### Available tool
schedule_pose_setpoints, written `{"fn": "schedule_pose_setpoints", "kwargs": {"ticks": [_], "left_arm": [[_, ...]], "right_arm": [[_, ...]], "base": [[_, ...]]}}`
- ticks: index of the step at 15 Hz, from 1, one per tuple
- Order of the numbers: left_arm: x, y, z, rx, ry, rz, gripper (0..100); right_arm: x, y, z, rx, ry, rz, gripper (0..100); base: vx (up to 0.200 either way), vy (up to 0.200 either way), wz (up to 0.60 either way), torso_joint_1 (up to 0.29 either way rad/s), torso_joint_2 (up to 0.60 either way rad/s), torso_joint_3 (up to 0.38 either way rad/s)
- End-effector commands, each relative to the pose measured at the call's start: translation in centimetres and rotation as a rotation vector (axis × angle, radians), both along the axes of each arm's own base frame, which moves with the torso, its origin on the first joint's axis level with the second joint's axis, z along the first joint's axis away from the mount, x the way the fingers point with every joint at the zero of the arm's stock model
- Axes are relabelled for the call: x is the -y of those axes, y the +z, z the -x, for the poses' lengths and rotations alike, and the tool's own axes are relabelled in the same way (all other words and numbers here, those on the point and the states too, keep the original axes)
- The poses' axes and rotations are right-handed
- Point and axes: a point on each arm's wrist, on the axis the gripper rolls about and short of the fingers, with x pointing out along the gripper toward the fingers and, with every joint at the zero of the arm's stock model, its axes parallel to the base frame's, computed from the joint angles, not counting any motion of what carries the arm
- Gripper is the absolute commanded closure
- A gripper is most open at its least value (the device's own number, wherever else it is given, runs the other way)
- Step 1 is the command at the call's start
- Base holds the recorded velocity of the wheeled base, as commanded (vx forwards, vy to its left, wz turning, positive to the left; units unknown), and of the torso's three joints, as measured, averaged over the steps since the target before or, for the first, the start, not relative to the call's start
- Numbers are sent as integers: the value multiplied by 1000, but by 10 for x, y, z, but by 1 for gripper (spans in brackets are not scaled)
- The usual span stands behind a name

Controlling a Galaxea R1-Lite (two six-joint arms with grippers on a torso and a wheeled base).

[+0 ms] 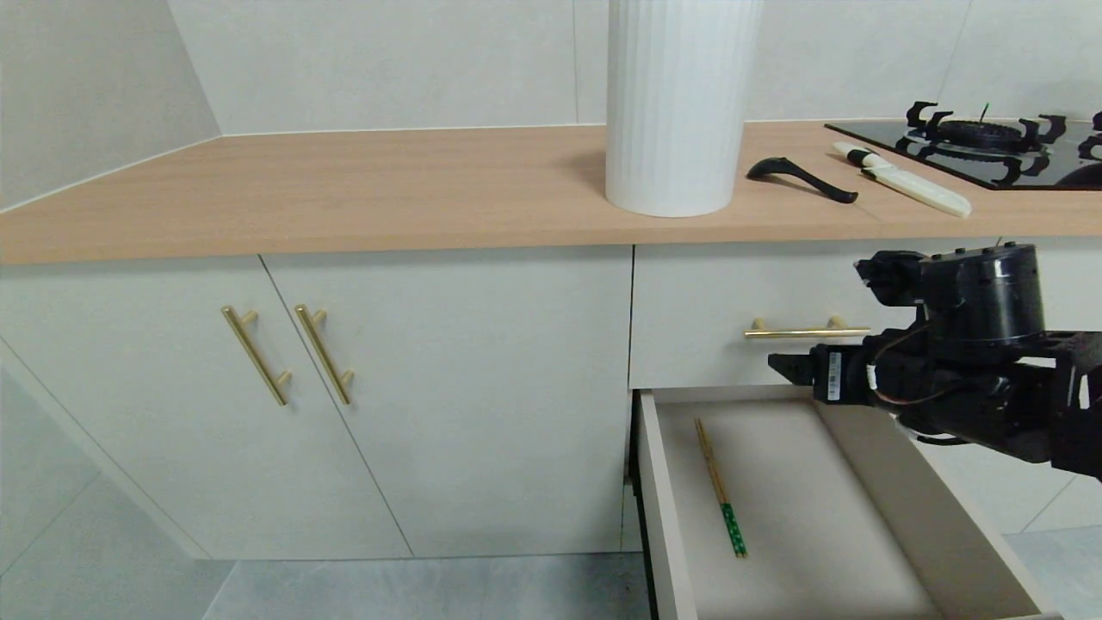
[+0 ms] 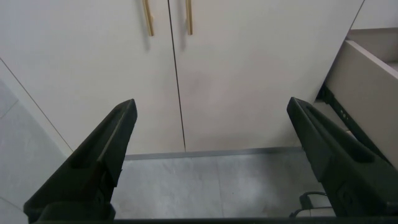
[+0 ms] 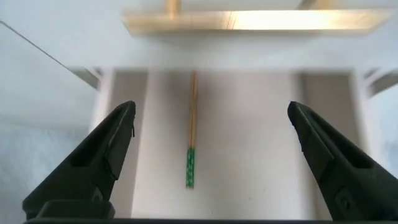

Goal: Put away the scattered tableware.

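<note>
Right claw (image 3: 210, 111) jaws apart above drawer (image 1: 658, 482) holding chopsticks (image 1: 719, 488); arm label (image 1: 833, 375) illegible

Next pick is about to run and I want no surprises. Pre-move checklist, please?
1. Drawer open: ok, pulled out under the counter.
2. Chopsticks stowed: ok, flat on the drawer floor.
3. Right gripper free: ok, open and empty over the drawer.
4. Left gripper free: ok, open and empty, facing the cabinet doors.
5. Counter cleared: not ok, black spoon and knife lie on it.
6. Room around the spoon: cannot tell; the white vase stands close beside it.
</note>
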Motion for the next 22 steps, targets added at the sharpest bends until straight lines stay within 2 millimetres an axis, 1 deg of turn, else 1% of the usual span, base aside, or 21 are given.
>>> {"fn": "schedule_pose_setpoints", "kwargs": {"ticks": [1,4,16,19,22], "left_arm": [[0,0,0,0,0,0,0],[0,0,0,0,0,0,0],[0,0,0,0,0,0,0],[0,0,0,0,0,0,0],[0,0,0,0,0,0,0]], "right_arm": [[7,22,14,73,4,-23,0],[7,22,15,75,6,-18,0],[5,18,11,61,9,-8,0],[4,15,8,53,9,-4,0],[7,14,5,51,-2,-1,0]], "base": [[0,0,0,41,-163,-134],[0,0,0,64,-246,-258],[0,0,0,181,-486,-288],[0,0,0,214,-489,-279],[0,0,0,198,-437,-246]]}}
